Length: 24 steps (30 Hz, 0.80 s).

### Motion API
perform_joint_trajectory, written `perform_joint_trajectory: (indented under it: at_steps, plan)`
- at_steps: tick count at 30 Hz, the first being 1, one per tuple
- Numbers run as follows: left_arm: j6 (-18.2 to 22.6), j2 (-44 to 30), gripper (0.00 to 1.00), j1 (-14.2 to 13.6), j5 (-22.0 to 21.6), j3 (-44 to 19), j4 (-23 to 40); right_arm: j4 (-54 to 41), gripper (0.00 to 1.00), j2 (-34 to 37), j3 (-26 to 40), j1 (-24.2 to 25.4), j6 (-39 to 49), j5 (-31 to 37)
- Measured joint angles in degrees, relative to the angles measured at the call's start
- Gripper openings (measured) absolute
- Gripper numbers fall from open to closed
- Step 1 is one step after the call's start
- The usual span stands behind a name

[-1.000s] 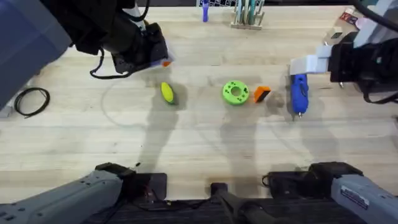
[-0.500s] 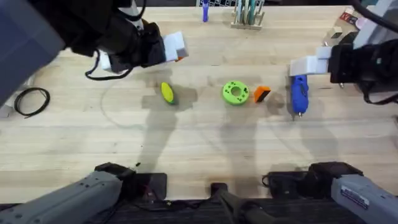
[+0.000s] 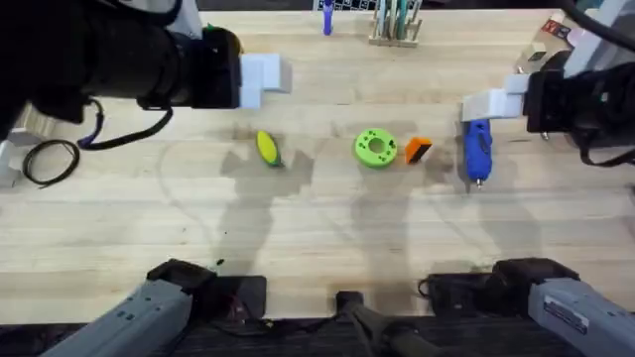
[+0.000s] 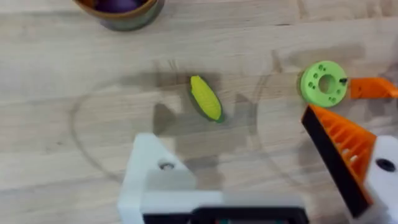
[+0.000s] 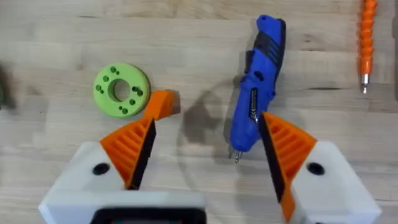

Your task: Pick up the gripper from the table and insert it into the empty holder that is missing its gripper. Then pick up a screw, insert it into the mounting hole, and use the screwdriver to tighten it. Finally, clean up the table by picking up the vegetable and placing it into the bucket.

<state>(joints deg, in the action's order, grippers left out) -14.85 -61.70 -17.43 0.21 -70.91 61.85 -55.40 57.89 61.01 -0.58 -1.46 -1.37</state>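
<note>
The orange wedge-shaped gripper (image 3: 418, 150) lies on the table between a green disc (image 3: 375, 147) and the blue screwdriver (image 3: 477, 149). The yellow corn vegetable (image 3: 268, 149) lies left of the disc. My left gripper (image 3: 263, 74) hovers open above and behind the corn (image 4: 205, 98); one finger is the bare white holder (image 4: 149, 180), the other carries an orange pad (image 4: 339, 149). The bucket (image 4: 121, 9) shows beyond the corn. My right gripper (image 5: 205, 155) is open above the screwdriver (image 5: 255, 106) and the orange gripper (image 5: 163, 104), holding nothing.
The green disc (image 5: 121, 89) has several small holes. A thin orange-handled tool (image 5: 368, 37) lies beyond the screwdriver. A black cable loop (image 3: 50, 159) sits at the table's left edge, and a rack (image 3: 395, 25) stands at the back.
My left arm has risen toward the camera and swung, so it looks larger, with its white finger now pointing right. The right arm and the table's things have not moved.
</note>
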Motion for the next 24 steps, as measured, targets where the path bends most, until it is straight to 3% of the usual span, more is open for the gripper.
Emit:
perform_joint_trajectory:
  at_steps: [3,8,16,24]
  plan:
    - [4.7,1.3,0.986,0.0,0.0,0.0,2.7,0.0,0.992,0.0,0.0,0.0,0.0,0.0]
    - [8.5,2.2,0.986,0.0,-0.5,0.0,6.3,0.0,0.991,0.0,0.0,0.0,0.0,0.0]
    - [10.0,2.1,0.986,0.0,-7.8,0.0,6.3,0.0,0.99,0.0,0.0,0.0,0.0,0.0]
    - [10.4,1.6,0.986,0.5,-10.0,1.5,4.4,0.0,0.991,0.0,0.0,0.0,0.0,0.0]
